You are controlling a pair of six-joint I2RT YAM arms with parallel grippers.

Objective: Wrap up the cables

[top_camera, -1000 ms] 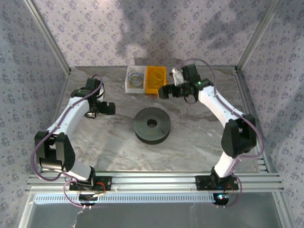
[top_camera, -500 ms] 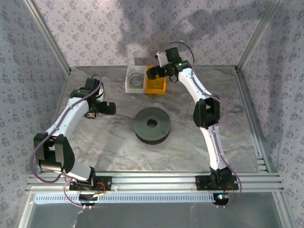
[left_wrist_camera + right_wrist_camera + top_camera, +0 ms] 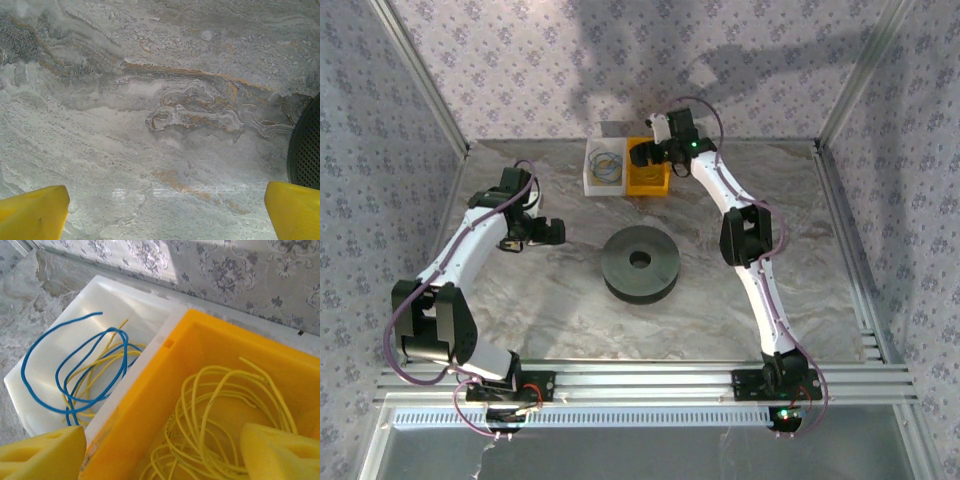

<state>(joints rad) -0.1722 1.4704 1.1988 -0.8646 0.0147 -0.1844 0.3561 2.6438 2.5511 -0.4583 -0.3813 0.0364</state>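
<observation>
Top external: left claw [image 3: 548,232] hangs spread wide over the desk [image 3: 560,300], beside the black spool [image 3: 640,263]; right claw [image 3: 160,452], jaws parted and empty, hovers directly above the yellow wire [image 3: 220,405] coiled in the yellow bin [image 3: 150,405]. Right arm's nearer.

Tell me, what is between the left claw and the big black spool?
Just bare marble table between the left claw and the spool, seen from the top view.

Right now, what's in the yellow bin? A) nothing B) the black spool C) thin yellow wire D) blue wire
C: the right wrist view shows loops of thin yellow wire lying in the yellow bin; the blue wire is in the white bin beside it.
</observation>
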